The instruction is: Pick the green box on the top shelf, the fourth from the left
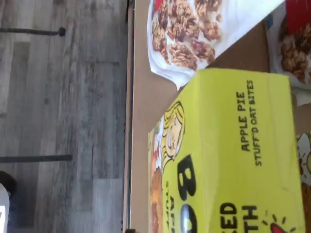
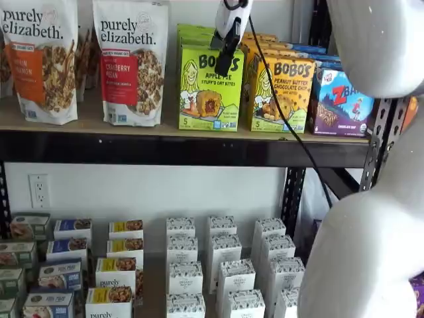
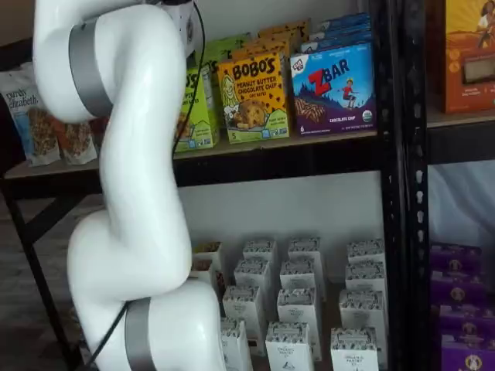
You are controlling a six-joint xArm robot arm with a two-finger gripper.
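The green box (image 2: 209,87) is a lime-green Bobo's Apple Pie box standing on the top shelf (image 2: 199,151) between a granola bag and a yellow-orange Bobo's box. My gripper (image 2: 224,65) hangs from above right in front of the box's upper front, its black fingers over the logo. No gap between the fingers shows, and no box is in them. In the wrist view the green box (image 1: 228,155) fills much of the picture, standing on the tan board (image 1: 146,97). In a shelf view the arm hides most of the box (image 3: 199,108).
Purely Elizabeth granola bags (image 2: 131,61) stand left of the green box. The peanut butter Bobo's box (image 2: 283,95) and a ZBar box (image 2: 341,103) stand to its right. Small white boxes (image 2: 225,265) fill the lower shelf. The white arm (image 3: 131,193) stands between camera and shelves.
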